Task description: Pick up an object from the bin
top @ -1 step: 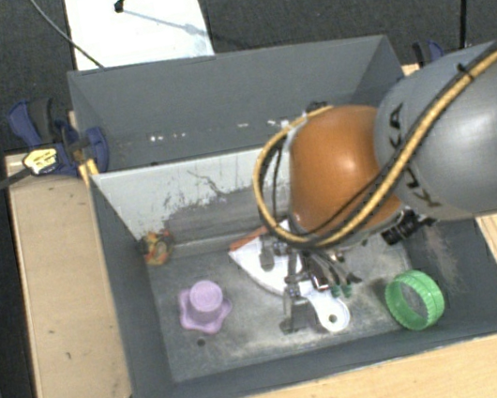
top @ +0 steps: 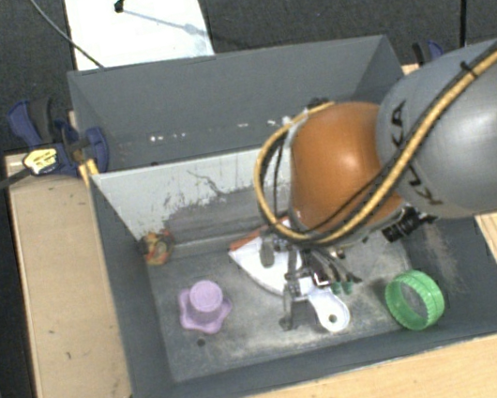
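Observation:
My gripper point(top: 297, 301) hangs under the arm's orange cover, low over the middle of the bin floor. Right beside it, toward the front, lies a small white piece with a hole point(top: 332, 315). A flat white wedge-shaped thing point(top: 258, 264) with a red edge lies just behind and left of the gripper, partly hidden by the arm. Nothing shows plainly held.
A purple knob-shaped toy point(top: 203, 307) stands on the floor at the left. A green tape roll point(top: 415, 299) lies at the front right. A small orange and multicoloured thing point(top: 155, 248) sits against the back wall at the far left.

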Robot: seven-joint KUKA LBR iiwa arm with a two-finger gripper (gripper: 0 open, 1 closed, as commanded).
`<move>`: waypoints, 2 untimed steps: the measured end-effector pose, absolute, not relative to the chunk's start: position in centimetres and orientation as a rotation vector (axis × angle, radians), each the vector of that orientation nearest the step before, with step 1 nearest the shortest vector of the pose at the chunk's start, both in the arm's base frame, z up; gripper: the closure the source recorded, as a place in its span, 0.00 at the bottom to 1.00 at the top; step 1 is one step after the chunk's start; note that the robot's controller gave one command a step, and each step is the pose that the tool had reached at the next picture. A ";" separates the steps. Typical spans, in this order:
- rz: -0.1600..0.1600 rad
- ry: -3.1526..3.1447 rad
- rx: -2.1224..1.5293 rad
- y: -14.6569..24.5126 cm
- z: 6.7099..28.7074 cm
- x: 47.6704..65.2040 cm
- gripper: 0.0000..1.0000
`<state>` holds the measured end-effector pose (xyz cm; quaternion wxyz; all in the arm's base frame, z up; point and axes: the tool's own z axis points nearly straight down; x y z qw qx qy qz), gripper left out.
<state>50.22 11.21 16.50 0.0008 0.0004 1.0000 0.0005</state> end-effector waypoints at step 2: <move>-0.004 3.143 0.071 4.0 9.2 54.9 0.00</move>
